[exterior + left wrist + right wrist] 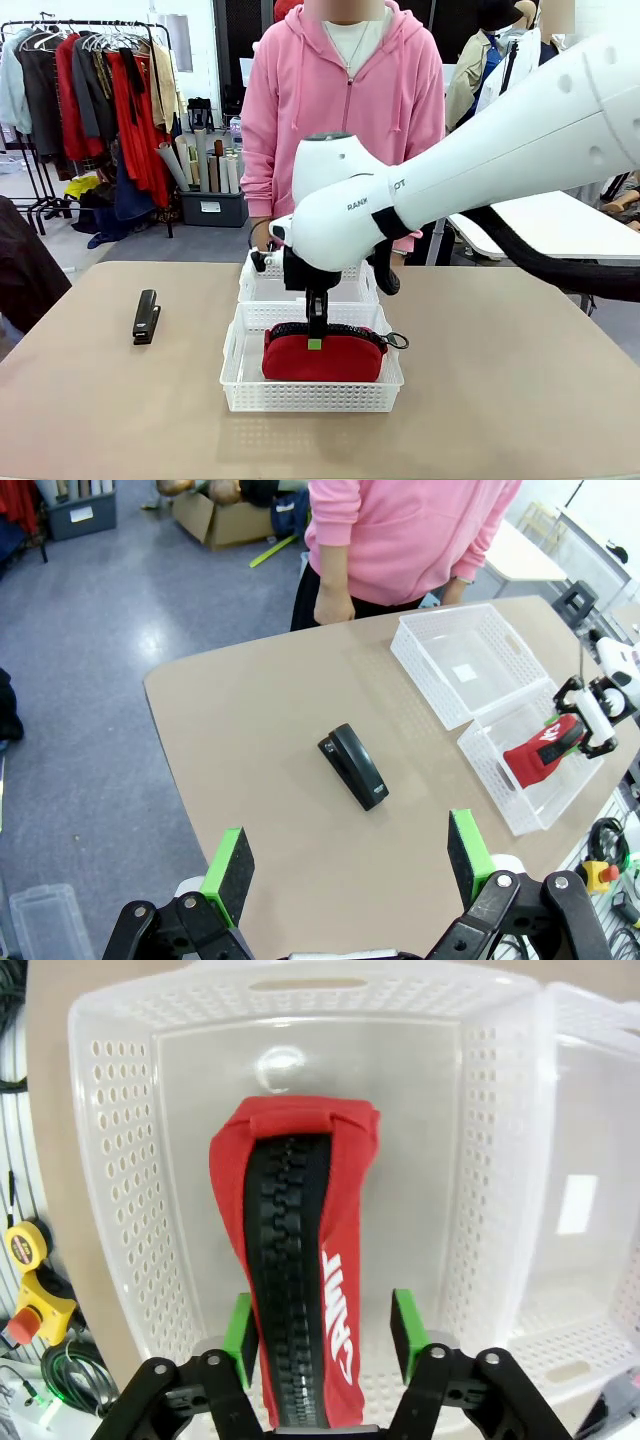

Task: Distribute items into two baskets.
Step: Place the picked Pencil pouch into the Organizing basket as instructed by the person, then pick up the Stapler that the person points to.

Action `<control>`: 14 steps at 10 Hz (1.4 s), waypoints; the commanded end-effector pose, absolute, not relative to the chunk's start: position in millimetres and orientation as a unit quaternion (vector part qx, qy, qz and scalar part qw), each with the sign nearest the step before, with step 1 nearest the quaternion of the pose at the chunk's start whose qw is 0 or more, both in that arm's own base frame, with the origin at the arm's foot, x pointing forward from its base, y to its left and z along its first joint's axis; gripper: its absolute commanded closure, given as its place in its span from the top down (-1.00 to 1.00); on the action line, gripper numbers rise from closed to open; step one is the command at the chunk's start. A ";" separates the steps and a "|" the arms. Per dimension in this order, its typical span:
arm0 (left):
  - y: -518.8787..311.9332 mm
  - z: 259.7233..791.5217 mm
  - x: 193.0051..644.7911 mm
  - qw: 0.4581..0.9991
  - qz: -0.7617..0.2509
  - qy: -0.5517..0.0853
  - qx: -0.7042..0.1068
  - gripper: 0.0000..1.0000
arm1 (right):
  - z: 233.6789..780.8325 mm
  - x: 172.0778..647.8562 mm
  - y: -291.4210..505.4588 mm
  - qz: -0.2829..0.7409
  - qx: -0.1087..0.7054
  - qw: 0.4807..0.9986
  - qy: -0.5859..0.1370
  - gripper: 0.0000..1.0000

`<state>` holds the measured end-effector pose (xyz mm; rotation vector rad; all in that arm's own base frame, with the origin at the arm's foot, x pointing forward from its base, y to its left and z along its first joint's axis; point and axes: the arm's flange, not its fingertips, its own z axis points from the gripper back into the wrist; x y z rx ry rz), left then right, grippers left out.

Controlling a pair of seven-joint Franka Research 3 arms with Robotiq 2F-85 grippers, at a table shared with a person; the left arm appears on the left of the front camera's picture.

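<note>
The red pouch [322, 358] [300, 1260] stands on its long edge, zipper up, inside the near white basket [310, 398] [120, 1160]. My right gripper [315, 340] [318, 1325] hangs over it, open, green pads either side of the pouch with a small gap at one pad. The second basket [258, 290] [425, 675] sits just behind, touching the first. The black stapler [146, 317] [353, 766] lies on the table's left part. My left gripper [345, 865] hovers high off to the side, open and holding nothing. The left wrist view also shows the pouch [535, 758] and my right gripper [590, 715].
A person in a pink hoodie [345, 90] stands at the far edge behind the baskets, one hand [332, 608] near the table rim. Bare tabletop [520, 380] spreads around the stapler and to the right of the baskets.
</note>
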<state>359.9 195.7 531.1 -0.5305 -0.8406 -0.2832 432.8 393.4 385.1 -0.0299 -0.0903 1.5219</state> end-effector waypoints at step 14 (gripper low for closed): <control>196.8 530.4 361.2 0.862 -0.141 -0.413 -0.259 1.00 | 427.0 410.3 380.3 0.682 -0.026 0.727 -0.076 1.00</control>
